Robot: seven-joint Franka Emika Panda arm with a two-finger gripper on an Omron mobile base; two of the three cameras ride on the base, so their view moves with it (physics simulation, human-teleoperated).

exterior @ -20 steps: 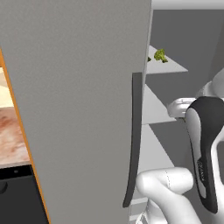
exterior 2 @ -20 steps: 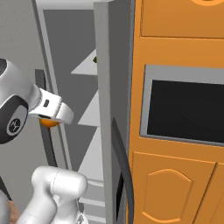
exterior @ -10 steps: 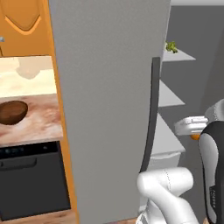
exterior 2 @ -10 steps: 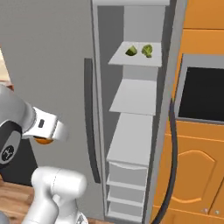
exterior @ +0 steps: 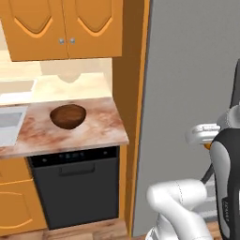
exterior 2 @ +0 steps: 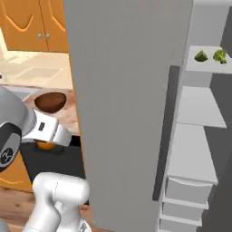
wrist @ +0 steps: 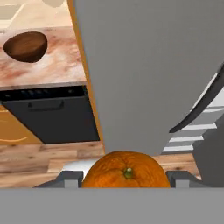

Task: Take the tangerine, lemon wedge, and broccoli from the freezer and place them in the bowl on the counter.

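The tangerine (wrist: 126,169) sits between my fingertips at the bottom of the hand view, and my gripper (wrist: 126,177) is shut on it. From the base views the gripper (exterior: 206,142) (exterior 2: 45,143) hangs in front of the freezer's open grey door (exterior 2: 127,90), an orange sliver of the tangerine (exterior 2: 45,146) showing under it. The dark-brown bowl (exterior: 68,116) (wrist: 25,46) stands on the marbled counter (exterior: 101,129), left of the gripper and well apart. The lemon wedge (exterior 2: 200,56) and the broccoli (exterior 2: 219,55) lie side by side on an upper freezer shelf.
The freezer door (exterior: 187,70) with its dark handle (exterior 2: 163,136) stands between the shelves and the counter. A black under-counter appliance (exterior: 75,187) sits below the bowl, a grey sink (exterior: 9,124) to its left, and orange wall cabinets (exterior: 61,28) above.
The whole picture has shifted: the base has swung left, from the freezer shelves toward the counter and bowl. The tangerine stays in the shut gripper.
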